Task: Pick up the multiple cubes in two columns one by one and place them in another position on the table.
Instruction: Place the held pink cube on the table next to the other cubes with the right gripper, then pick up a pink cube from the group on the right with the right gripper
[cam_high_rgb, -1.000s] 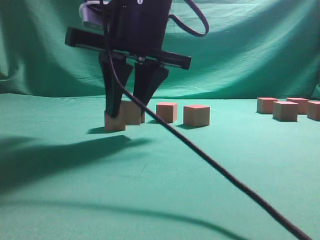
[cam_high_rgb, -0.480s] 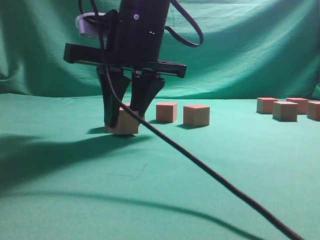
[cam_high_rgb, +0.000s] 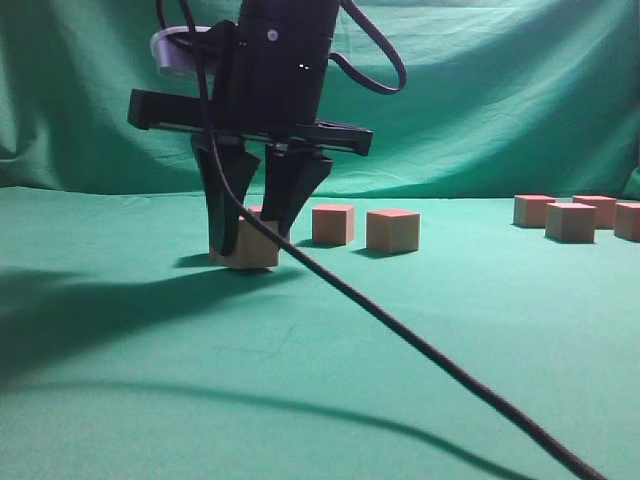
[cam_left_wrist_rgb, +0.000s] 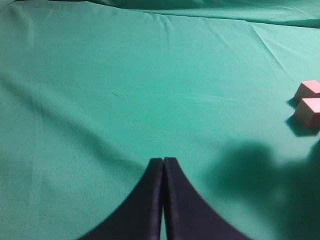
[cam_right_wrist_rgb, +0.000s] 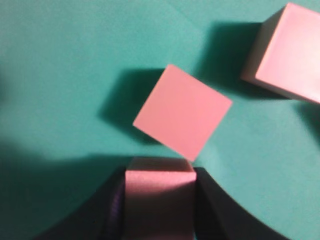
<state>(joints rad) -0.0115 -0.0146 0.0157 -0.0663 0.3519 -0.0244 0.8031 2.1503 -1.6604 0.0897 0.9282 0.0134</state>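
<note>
My right gripper (cam_high_rgb: 250, 238) reaches down at the left of the exterior view and is shut on a cube (cam_high_rgb: 258, 246) that sits at table level. In the right wrist view the held cube (cam_right_wrist_rgb: 159, 197) fills the gap between the black fingers (cam_right_wrist_rgb: 159, 172). A second cube (cam_right_wrist_rgb: 182, 111) lies turned just beyond it and a third (cam_right_wrist_rgb: 287, 52) at the top right. Two more cubes (cam_high_rgb: 333, 223) (cam_high_rgb: 392, 230) stand to the right. My left gripper (cam_left_wrist_rgb: 163, 161) is shut and empty over the bare green table (cam_left_wrist_rgb: 125, 90).
Several cubes (cam_high_rgb: 571, 221) stand grouped at the far right. Two cubes (cam_left_wrist_rgb: 310, 111) show at the right edge of the left wrist view. A black cable (cam_high_rgb: 430, 355) slants across the table (cam_high_rgb: 150, 400) from the arm to the lower right. A green cloth backdrop (cam_high_rgb: 500, 90) hangs behind.
My right gripper shifted slightly and lowered the cube it already held to the table, a little to the left. Almost nothing moved in the last half second.
</note>
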